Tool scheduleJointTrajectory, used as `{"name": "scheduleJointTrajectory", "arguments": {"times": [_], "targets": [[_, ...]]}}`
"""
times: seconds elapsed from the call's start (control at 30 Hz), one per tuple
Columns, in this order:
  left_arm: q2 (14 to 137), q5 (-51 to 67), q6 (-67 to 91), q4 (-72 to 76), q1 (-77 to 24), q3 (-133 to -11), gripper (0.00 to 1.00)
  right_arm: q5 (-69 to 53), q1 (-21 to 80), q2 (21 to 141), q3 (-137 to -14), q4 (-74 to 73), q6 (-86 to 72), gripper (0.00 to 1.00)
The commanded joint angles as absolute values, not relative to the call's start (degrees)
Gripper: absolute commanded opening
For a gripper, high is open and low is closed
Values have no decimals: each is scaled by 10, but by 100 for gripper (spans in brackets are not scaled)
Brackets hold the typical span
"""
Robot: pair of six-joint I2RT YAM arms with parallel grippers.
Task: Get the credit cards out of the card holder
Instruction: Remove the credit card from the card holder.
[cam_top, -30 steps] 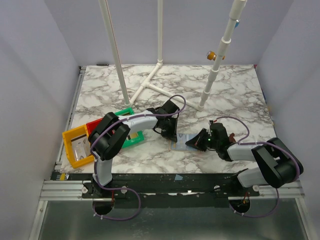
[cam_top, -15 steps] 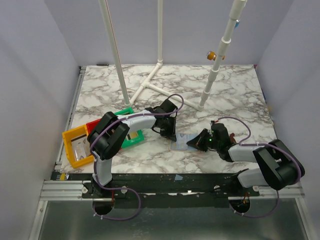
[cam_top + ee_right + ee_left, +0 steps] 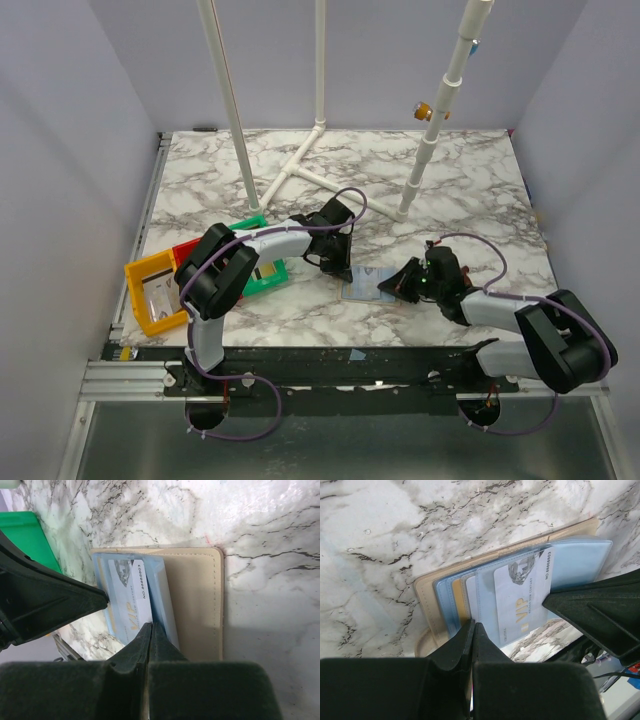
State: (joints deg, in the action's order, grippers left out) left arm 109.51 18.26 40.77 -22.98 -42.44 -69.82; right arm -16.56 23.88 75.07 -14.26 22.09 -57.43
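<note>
Touching card holder point(image 3: 196, 605), closed left pincer point(image 3: 472, 626) and right pincer point(image 3: 150, 625)

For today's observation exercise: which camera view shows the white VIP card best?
Left wrist: the white VIP card lies central, lettering readable. Right wrist shows it narrower, partly hidden; top view, too small to tell.

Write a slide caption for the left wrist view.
Shut left gripper at the tan card holder; white VIP card lies among its blue sleeves.
</note>
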Motion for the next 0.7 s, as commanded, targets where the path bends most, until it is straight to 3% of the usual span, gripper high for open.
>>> {"name": "scheduleJointTrajectory", "arguments": {"times": [0.0,0.5,0.67], "targets": [[1103,127,392,-264,-413,-679,0,-139,231,735,-131,186,-554,1],[1084,141,383,-267,-414,-694,0,-159,226,736,-141,178,-527,1],[1070,145,376,-283,-428,-724,7,-173,226,757,-151,195,-529,1]]}}
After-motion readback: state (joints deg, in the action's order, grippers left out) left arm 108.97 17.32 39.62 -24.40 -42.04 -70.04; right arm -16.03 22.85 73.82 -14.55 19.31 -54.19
